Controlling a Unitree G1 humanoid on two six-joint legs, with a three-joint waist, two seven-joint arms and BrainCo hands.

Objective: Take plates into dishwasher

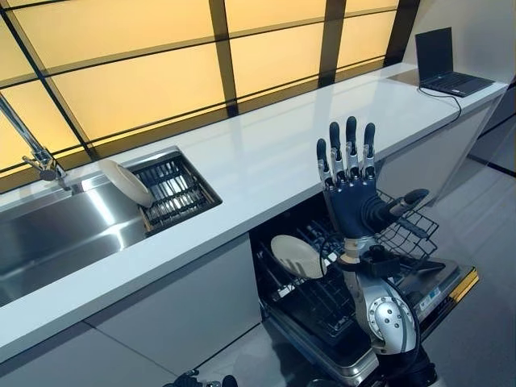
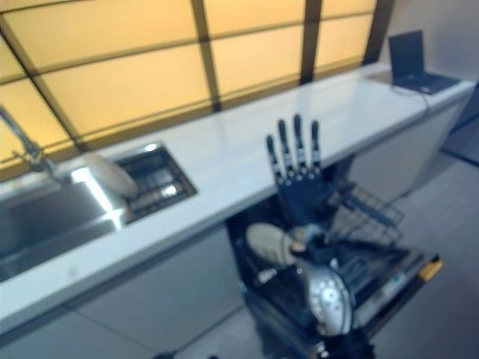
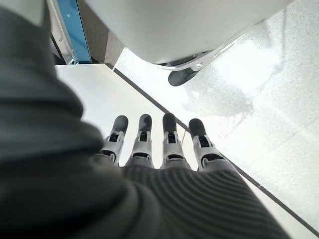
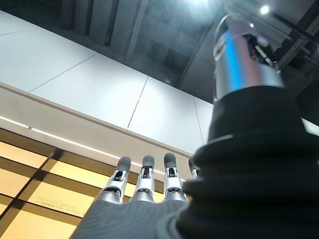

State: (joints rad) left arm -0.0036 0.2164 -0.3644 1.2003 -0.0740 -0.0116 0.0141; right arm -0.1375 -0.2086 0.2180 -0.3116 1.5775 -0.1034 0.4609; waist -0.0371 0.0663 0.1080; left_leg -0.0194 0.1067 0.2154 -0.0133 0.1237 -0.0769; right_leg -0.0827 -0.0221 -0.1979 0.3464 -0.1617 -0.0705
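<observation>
Right hand (image 1: pixel 351 197) raised over dishwasher rack (image 1: pixel 403 234), fingers spread, empty. Left hand (image 3: pixel 159 149) straight-fingered, low, idle. One plate (image 1: pixel 297 255) racked; other plate (image 1: pixel 126 182) leaning at sink (image 1: pixel 56 234) edge, could slip if nudged.

Glossy white plate (image 1: pixel 296 255), wire rack (image 1: pixel 403 230), brushed-metal sink (image 1: pixel 56 238), seemingly smooth countertop (image 1: pixel 266 153).

On my left wrist feed, my left hand (image 3: pixel 149 164) fills the lower part of the frame, its dark ribbed cover spreading across the bottom and up the left side. The fingers (image 3: pixel 169 142) stand straight in a row at centre, holding nothing. Past them I see pale glossy floor (image 3: pixel 259 114) on the right, a white panel (image 3: pixel 99 94) at centre left, and a blue strip (image 3: pixel 79 30) at upper left.
</observation>
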